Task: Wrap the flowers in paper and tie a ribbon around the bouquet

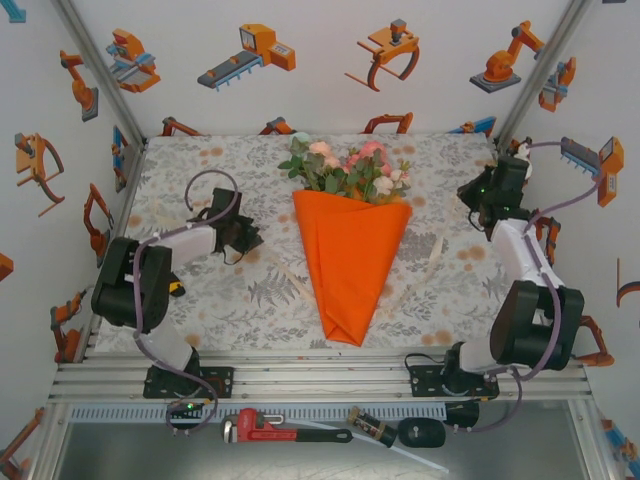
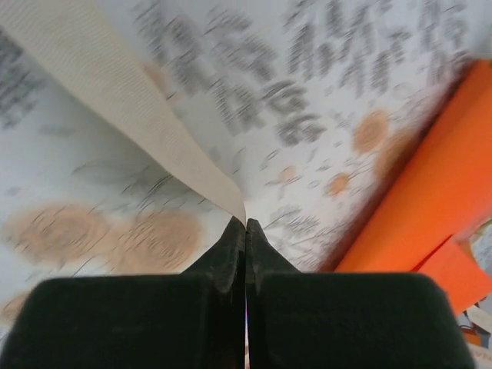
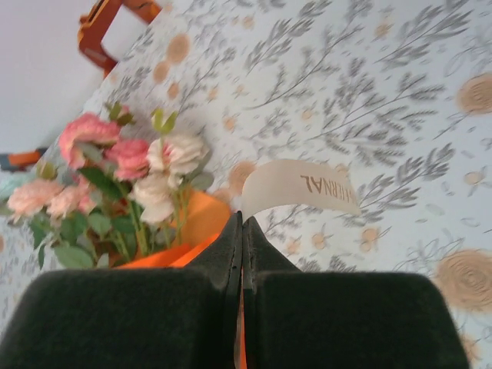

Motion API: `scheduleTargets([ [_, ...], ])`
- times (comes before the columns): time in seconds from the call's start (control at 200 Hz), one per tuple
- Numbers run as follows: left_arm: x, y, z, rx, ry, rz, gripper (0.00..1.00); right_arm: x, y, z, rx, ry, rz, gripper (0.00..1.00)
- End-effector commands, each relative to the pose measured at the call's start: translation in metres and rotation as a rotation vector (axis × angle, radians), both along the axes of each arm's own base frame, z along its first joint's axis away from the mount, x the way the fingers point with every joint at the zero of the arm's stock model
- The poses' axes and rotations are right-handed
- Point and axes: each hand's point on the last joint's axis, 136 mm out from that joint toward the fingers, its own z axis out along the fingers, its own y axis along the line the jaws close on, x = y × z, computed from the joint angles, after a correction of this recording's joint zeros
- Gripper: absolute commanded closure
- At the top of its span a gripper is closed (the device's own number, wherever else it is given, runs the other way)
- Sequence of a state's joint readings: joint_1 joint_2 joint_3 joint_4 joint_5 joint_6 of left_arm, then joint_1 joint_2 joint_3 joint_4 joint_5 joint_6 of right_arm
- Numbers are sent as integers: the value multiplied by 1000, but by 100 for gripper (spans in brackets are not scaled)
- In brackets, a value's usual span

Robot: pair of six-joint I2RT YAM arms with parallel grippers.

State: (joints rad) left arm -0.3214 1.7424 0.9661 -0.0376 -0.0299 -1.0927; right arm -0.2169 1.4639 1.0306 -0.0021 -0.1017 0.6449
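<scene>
The bouquet lies in the middle of the table, a bright orange paper cone tapering toward me with the flowers at its far end. My left gripper sits left of the cone. In the left wrist view it is shut on the cream ribbon, which runs up and to the left from the tips; the paper is at the right. My right gripper is to the right of the blooms. It is shut on a printed ribbon end, beside the flowers.
A floral tablecloth covers the table, closed in by white stickered walls on three sides. A red pipe wrench and small dark tools lie on the ledge in front of the arm bases. A pale ribbon strip lies right of the cone.
</scene>
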Motion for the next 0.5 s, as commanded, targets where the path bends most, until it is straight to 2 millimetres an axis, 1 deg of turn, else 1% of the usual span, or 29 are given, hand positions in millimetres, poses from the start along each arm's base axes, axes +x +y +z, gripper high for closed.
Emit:
scheduleTargets([
  [0.0, 24, 17, 10, 48, -63, 19, 100, 9, -20, 27, 0, -90, -67, 100],
  [0.07, 33, 25, 13, 58, -83, 24, 100, 5, -26, 24, 5, -89, -89, 100],
  [0.125, 41, 26, 18, 54, -109, 4, 100, 3, -30, 23, 9, -86, -99, 100],
  [0.19, 50, 18, 27, 38, -150, -44, 100, 0, -34, 24, 9, -92, -110, 100],
  [0.255, 53, 9, 33, 32, -180, -89, 100, -2, -41, 27, -2, -97, -133, 100],
  [0.37, 54, 1, 38, 52, -220, -128, 100, -2, -62, 37, -11, -115, -204, 100],
  [0.491, 60, 0, 44, 57, -245, -132, 100, 10, -84, 54, -17, -142, -255, 100],
])
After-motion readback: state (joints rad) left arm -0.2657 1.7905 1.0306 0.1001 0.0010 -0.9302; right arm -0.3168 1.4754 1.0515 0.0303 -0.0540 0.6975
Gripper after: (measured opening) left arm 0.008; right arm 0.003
